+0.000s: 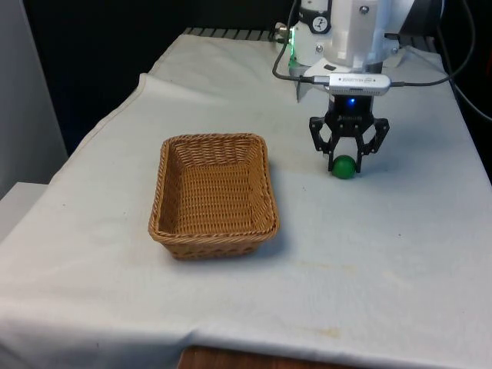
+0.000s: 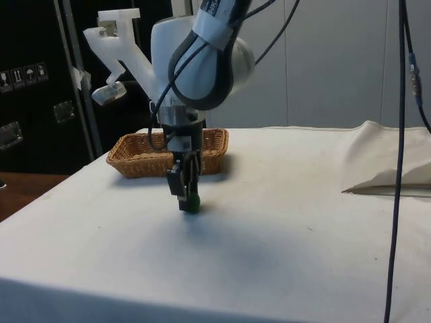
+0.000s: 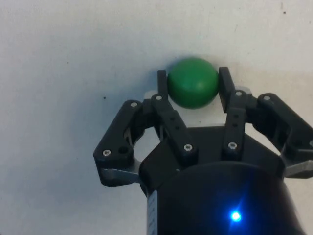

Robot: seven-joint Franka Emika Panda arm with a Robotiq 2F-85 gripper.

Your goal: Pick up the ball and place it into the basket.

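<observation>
the tool (image 2: 190, 200) points straight down at the tabletop (image 2: 283, 222), its tips around a green ball (image 2: 193, 201) resting on the cloth; the wicker basket (image 2: 145, 156) sits behind

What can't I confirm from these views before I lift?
- Grip on the green ball: in the wrist view the gripper has a finger at each side, but contact is unclear.
- Ball's left side in the side view: a finger covers it.
- Basket floor in the side view: its near wall hides it.
</observation>
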